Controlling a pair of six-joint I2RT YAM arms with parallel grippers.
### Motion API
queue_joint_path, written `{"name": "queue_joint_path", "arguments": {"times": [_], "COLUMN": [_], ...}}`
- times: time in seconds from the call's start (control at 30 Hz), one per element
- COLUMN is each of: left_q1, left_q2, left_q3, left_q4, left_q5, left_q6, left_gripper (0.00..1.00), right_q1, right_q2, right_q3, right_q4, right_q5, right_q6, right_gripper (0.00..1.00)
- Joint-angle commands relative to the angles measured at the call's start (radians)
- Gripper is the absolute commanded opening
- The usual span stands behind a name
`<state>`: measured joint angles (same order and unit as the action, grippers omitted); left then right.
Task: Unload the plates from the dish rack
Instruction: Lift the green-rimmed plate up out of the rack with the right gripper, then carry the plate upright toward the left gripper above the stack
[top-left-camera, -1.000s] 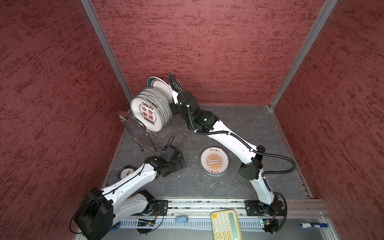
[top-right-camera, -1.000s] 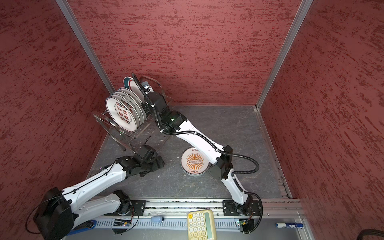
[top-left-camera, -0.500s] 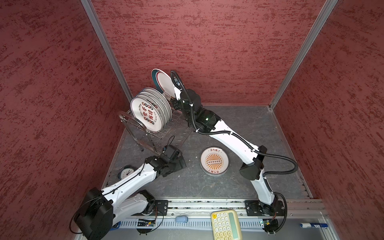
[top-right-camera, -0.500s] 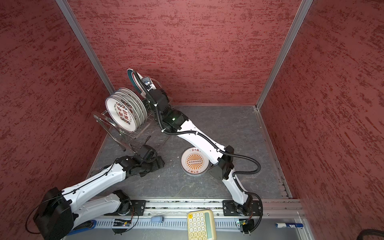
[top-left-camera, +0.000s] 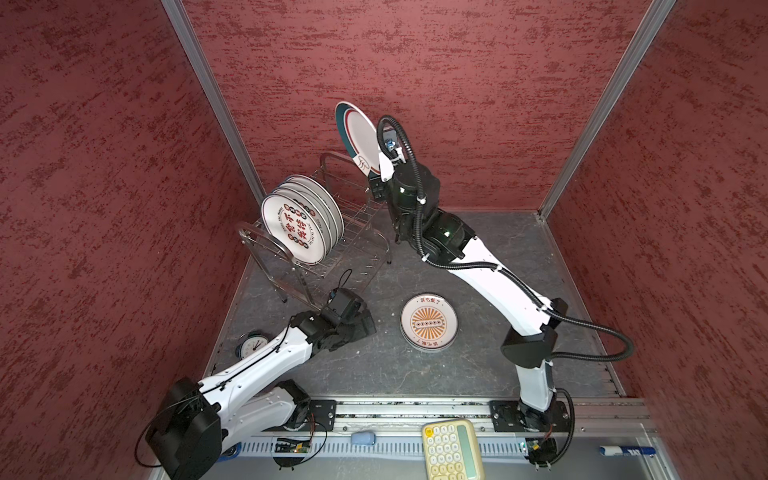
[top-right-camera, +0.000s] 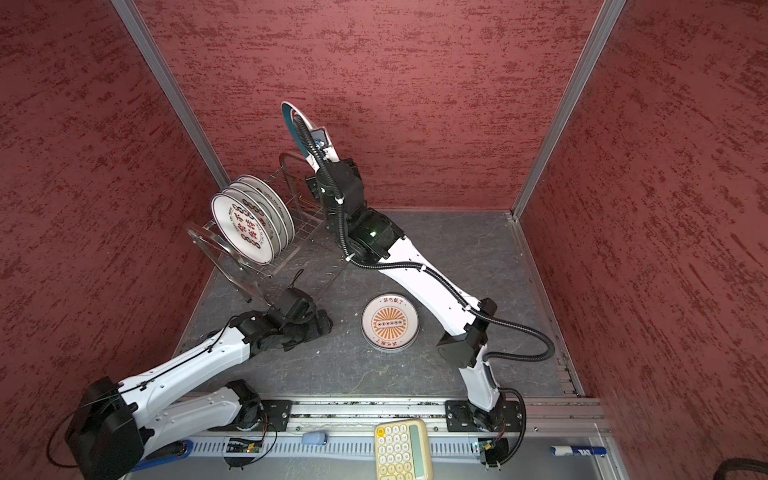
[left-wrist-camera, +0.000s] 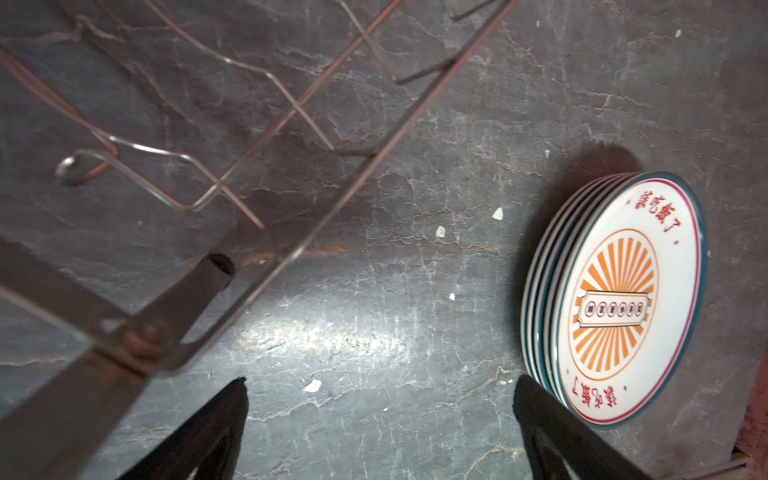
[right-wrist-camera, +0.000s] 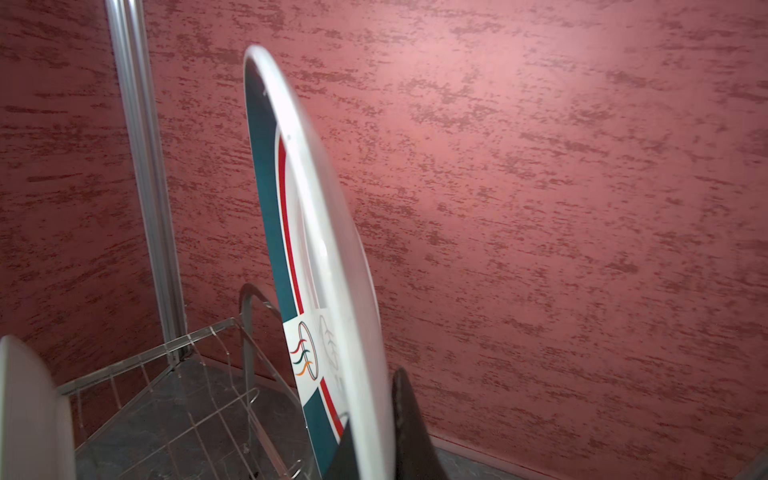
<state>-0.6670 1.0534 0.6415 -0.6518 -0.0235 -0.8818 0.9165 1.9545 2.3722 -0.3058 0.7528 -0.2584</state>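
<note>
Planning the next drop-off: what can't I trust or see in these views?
- Racked plates: count unclear; in both top views the frontmost covers those behind.
- Right hand gripping the lifted plate: contact covered by the right arm in both top views, cut by the frame edge in right wrist view.
- Table stack: count unclear; rims blur together in left wrist view.

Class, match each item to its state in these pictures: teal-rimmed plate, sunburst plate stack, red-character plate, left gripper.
1 teal-rimmed plate
2 sunburst plate stack
3 red-character plate
4 left gripper

A open, low over the table
B standing on edge in the dish rack
C clamped in the right gripper
D lying flat

Pairs: 1-C, 2-D, 3-B, 4-A
</note>
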Motion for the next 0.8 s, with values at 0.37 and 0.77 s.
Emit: {"name": "queue_joint_path", "arguments": {"times": [0.37, 0.77], "left_q1": [-0.098, -0.141], "left_q2": [0.036, 0.215], "left_q3": [0.098, 0.233], "left_q4": [0.096, 0.303], "left_q5": [-0.051, 0.021], "left_q6": [0.042, 0.115], "left_gripper": [0.99, 1.0], "right_q1": [-0.17, -0.507], "right_q2": [-0.572, -0.967], "right_q3": [-0.714, -1.202], "right_q4": [-0.034, -0.303], "right_q5": [0.117, -0.518], "right_q6": [0.302, 0.7], "right_gripper": [0.0, 0.0]}}
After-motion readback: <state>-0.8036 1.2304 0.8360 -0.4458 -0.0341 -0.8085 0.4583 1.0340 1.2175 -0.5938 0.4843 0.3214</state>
